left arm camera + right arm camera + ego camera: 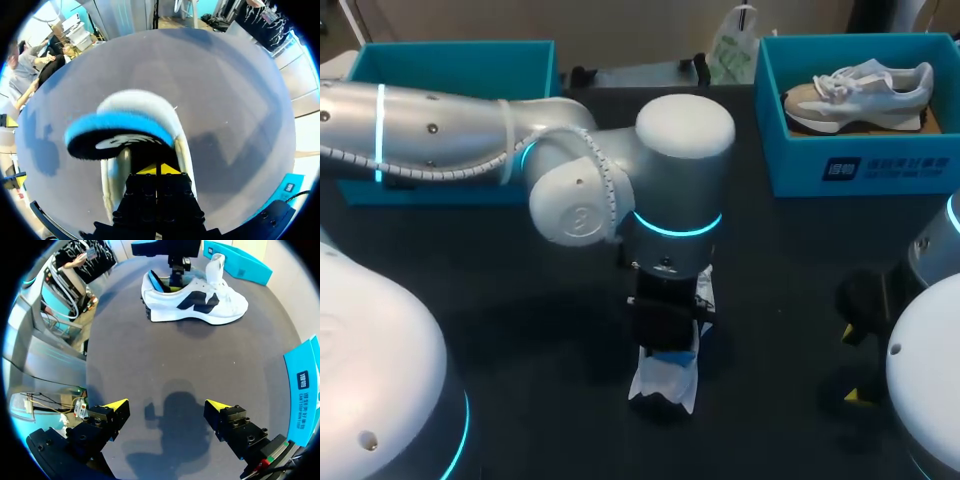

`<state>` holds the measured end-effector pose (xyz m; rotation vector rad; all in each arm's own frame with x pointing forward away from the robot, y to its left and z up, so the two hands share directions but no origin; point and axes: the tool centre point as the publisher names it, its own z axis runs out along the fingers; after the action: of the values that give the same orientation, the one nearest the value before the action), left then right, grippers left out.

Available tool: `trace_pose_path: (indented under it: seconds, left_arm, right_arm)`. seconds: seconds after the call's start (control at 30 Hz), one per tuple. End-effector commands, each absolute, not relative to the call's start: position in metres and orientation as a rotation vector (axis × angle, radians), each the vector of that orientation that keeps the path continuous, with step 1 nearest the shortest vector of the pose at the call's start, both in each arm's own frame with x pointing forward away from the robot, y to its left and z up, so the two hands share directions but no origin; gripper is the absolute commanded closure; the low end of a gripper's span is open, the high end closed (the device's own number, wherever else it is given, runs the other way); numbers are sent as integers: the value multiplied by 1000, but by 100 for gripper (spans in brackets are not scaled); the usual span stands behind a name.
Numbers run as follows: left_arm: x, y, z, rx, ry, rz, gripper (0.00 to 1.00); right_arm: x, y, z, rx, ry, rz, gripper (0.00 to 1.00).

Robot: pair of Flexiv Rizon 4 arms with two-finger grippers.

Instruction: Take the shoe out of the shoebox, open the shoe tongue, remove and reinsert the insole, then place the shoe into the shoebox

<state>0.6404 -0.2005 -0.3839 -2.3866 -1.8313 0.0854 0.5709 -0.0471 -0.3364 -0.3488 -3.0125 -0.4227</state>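
Observation:
A white shoe with a dark side mark stands on the dark table, its tongue raised. My left gripper comes straight down into its heel opening. Its yellow tips are pressed together on the blue-edged insole, which curls up out of the shoe. That insole also shows as a blue strip at the heel. My right gripper hovers open over bare table well short of the shoe, at the table's right front.
A teal shoebox at the back right holds a second, beige shoe. Another teal box sits at the back left, partly behind my left arm. The teal box wall nearest my right gripper lies well behind it.

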Motion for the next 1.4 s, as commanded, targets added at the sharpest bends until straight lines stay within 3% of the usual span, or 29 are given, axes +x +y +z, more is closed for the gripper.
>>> trace_pose_path:
  seconds: [0.03,0.23,0.63,0.93,1.13,1.4]
  left_arm:
    - [638,-206,-376,-2370,-1816,-11,100]
    - [644,-200,-376,-2349,-1800,-136,100]
    - [646,-192,-426,-2233,-1819,-179,100]
    - [647,-196,-443,-2211,-1972,123,100]
    - [652,-203,-437,-2231,-2038,303,100]
    - [646,-205,-391,-2258,-1946,367,100]
  right_arm:
    - [568,-48,-335,-348,-3016,-426,0]
    - [568,-48,-335,-348,-3016,-426,0]
    - [568,-48,-335,-348,-3016,-426,0]
    - [568,-48,-335,-348,-3016,-426,0]
    - [568,-48,-335,-348,-3016,-426,0]
    - [568,-48,-335,-348,-3016,-426,0]
